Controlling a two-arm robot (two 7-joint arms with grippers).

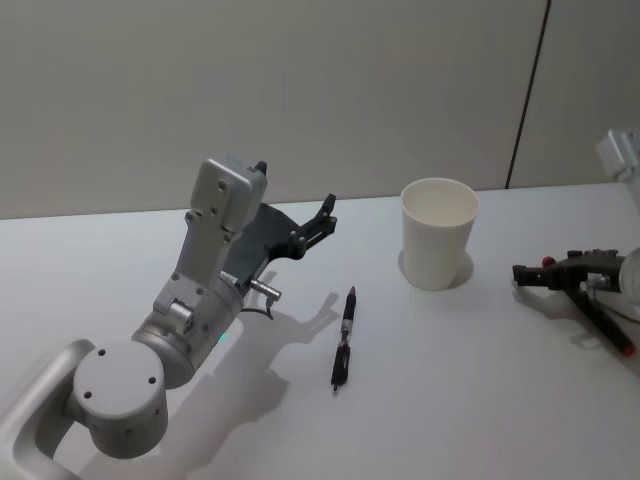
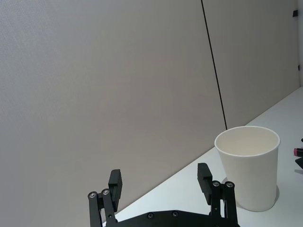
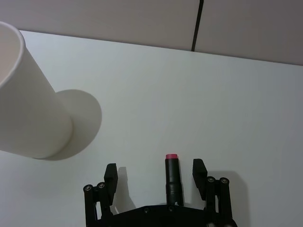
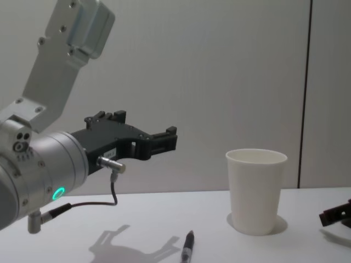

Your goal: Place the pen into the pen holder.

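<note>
While the pen (image 1: 343, 340) lies flat, long axis near-to-far, tip seemingly farthest, left gripper (image 2: 161, 179) and right gripper (image 3: 155, 167) gape wide.

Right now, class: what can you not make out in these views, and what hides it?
1. Pen holder floor: head view, near wall hides it.
2. Pen: chest view, bottom edge cuts off all but one end.
3. Black pink-tipped rod inside the open right hand: right wrist view, hand's body hides its base; identity unclear.
4. Open left hand, raised left of the pen holder: left wrist view, bottom edge cuts off its body.
</note>
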